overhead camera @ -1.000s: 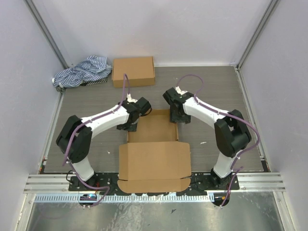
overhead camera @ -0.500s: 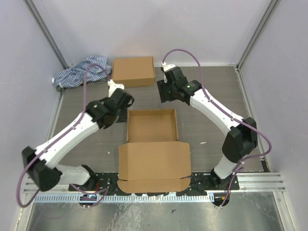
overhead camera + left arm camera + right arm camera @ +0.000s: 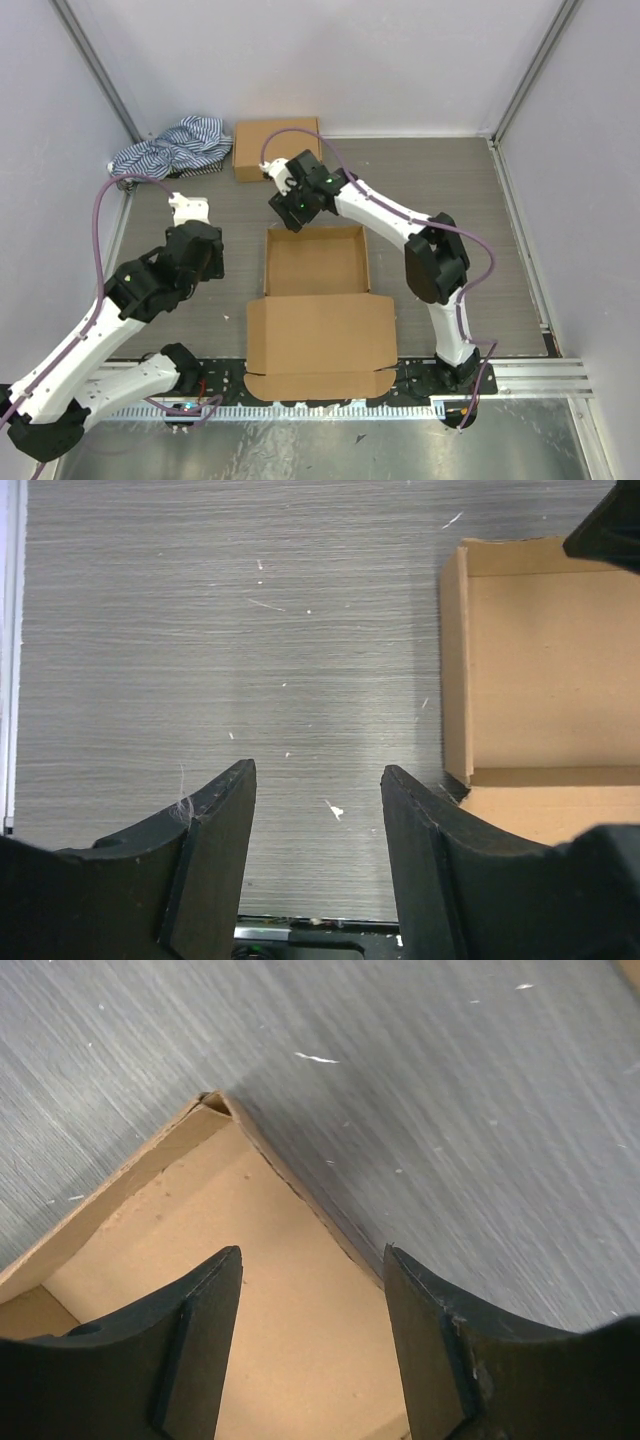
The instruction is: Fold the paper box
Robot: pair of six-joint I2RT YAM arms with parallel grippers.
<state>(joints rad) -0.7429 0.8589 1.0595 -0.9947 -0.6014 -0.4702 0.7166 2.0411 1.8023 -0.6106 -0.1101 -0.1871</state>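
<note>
Paper box (image 3: 318, 300) sits mid-bench (image 3: 470, 220), unfolded, long axis running near to far. Its flat lid panel (image 3: 320, 345) reaches toward the arm bases and its open tray (image 3: 315, 262) lies beyond.

Left hand (image 3: 192, 250), jaws wide and holding nothing, is over bare bench; the tray's left wall lies off to its right, apart.

Right hand (image 3: 300, 205), jaws also wide and empty, hovers over the tray's far-left corner (image 3: 215, 1100), so it is the nearer hand.

Next move likely is lowering the right hand to the tray's far-left corner; the lid lies nearward of both hands.

Far back: closed carton (image 3: 276, 148), striped cloth (image 3: 170, 148).
</note>
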